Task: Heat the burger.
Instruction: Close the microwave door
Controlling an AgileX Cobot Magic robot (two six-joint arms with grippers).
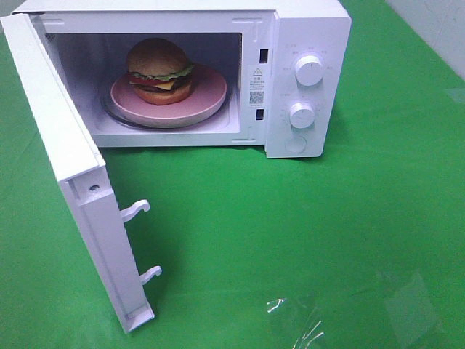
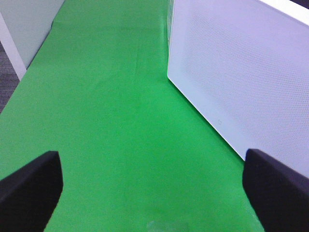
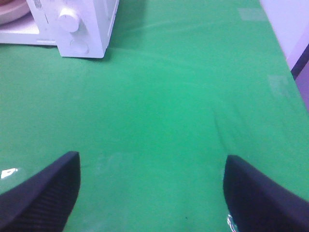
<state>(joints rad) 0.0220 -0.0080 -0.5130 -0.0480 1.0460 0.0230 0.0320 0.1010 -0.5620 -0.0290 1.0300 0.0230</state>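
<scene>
Now | burger (image 1: 160, 69) on plate (image 1: 215, 91) in open microwave (image 1: 314, 33) | left pincer (image 2: 152, 157) apart | right pincer (image 3: 150, 158) apart

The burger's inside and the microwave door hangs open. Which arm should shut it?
Probably left: the open left gripper hovers beside the outer face of the white dotted microwave door, while the right gripper faces green cloth.

Matt green cloth (image 1: 305, 240) is spread; the microwave (image 1: 312, 29) is cased in smooth white plastic; the burger (image 1: 160, 62) is topped by a glossy bun
</scene>
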